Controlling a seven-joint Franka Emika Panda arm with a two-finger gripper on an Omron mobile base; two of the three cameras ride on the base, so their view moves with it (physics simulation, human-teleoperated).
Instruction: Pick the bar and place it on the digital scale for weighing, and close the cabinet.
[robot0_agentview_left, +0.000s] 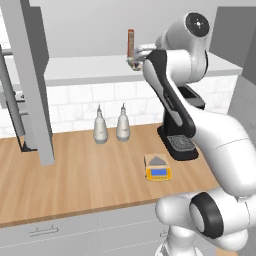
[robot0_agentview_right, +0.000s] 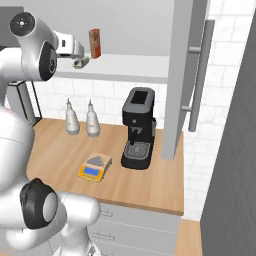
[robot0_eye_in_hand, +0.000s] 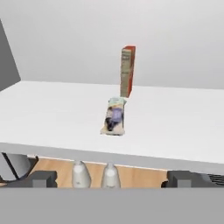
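Claw is raised to the open cabinet's shelf, jaws spread wide and holding nothing. In the hand view you see its two tips low in the frame, one on each side, short of the shelf's front edge.

The bar lies flat on the white shelf, roughly centred between the tips and farther in from the edge. Directly behind it stands the tall red-orange box, upright, very near the bar's far end; I cannot tell if they touch. Keep that box in mind on approach: a push on the bar could knock it.

The digital scale sits on the wooden tabletop below, plate bare, just left of the coffee machine. Two pale bottles stand by the tiled back wall, left of the machine and clear of the scale.

The cabinet is open: one door stands edge-on at the left of the left base view, the other at the right of the right base view, with its slim vertical handle showing.

Progress, as I judge it:
- Reach to the bar: nearly complete; the claw is lined up but has not closed on it.
- Grasp, lift off the shelf, carry down to the scale: all left to do.
- Close the doors: not begun.

You are early in the task. Next you need a short advance over the shelf edge, then a pinch across the bar's narrow width.
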